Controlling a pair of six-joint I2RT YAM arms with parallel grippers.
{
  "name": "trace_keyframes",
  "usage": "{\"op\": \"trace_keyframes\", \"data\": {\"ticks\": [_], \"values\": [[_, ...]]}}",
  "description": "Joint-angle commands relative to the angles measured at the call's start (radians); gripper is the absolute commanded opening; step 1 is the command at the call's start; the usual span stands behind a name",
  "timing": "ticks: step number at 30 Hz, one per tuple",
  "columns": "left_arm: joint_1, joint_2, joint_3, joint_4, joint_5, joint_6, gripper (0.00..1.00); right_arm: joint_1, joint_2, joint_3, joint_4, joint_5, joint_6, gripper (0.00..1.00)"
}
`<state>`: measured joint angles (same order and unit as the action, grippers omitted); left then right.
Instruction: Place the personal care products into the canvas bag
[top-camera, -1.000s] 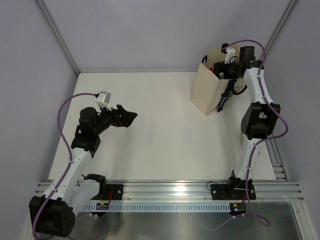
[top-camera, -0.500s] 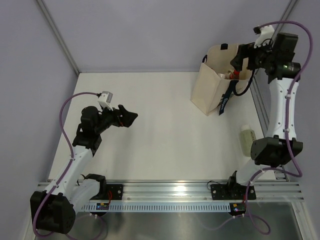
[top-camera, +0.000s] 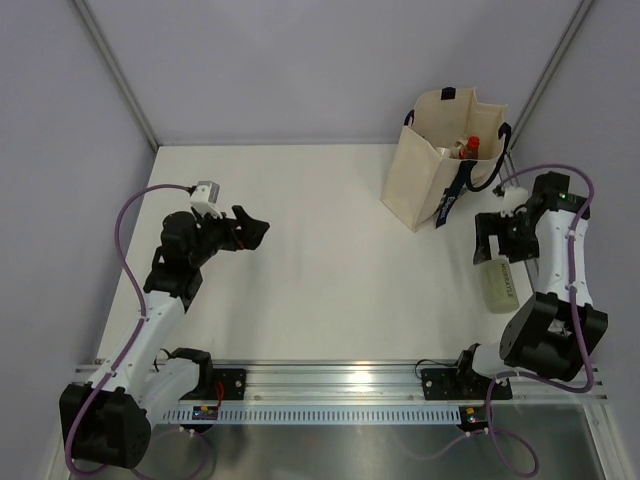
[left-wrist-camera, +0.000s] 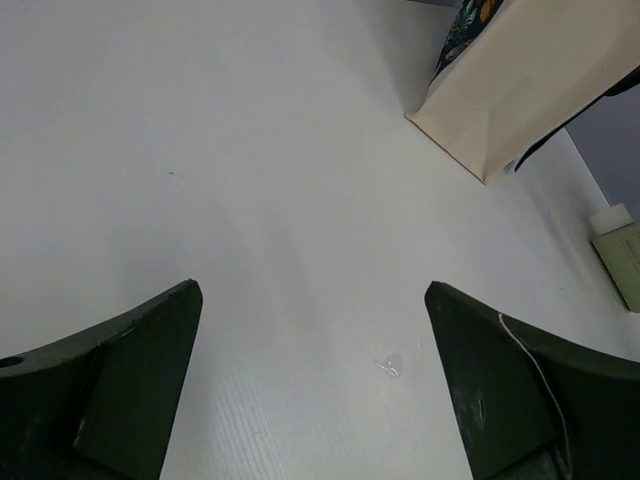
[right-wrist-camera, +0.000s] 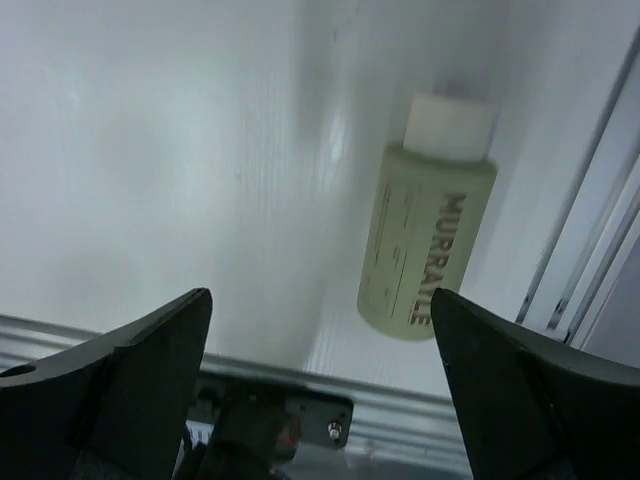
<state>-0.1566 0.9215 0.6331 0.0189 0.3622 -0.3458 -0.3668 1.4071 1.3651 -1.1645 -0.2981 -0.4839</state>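
Left arm (top-camera: 150, 325), right arm (top-camera: 558, 255) both bent; jaws wide apart, empty.

White arm links (top-camera: 146, 335), black joints (top-camera: 178, 242), purple cables (top-camera: 121, 235), black left hand (top-camera: 250, 229), black right hand (top-camera: 497, 245)

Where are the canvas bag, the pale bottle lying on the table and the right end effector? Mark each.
canvas bag (top-camera: 418, 185): top external view, beige side panel.
pale bottle (right-wrist-camera: 428, 245): right wrist view, printed body.
right end effector (right-wrist-camera: 320, 296): right wrist view, midway between its open fingertips.
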Motion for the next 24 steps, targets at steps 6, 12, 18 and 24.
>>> {"op": "trace_keyframes", "data": {"ticks": [6,12,18,24], "values": [[-0.001,0.002,0.016,0.072,-0.037,-0.044,0.99,0.0,0.036,-0.254,0.17,0.422,0.149,1.0],[-0.001,-0.004,0.004,0.075,-0.02,-0.035,0.99,0.0,0.222,-0.207,0.281,0.481,0.185,0.99],[-0.001,-0.001,-0.012,0.084,-0.011,-0.041,0.99,0.003,0.325,-0.181,0.287,0.428,0.197,0.98],[-0.001,0.022,-0.018,0.133,-0.006,-0.073,0.99,0.009,0.4,-0.204,0.331,0.453,0.205,0.91]]}}
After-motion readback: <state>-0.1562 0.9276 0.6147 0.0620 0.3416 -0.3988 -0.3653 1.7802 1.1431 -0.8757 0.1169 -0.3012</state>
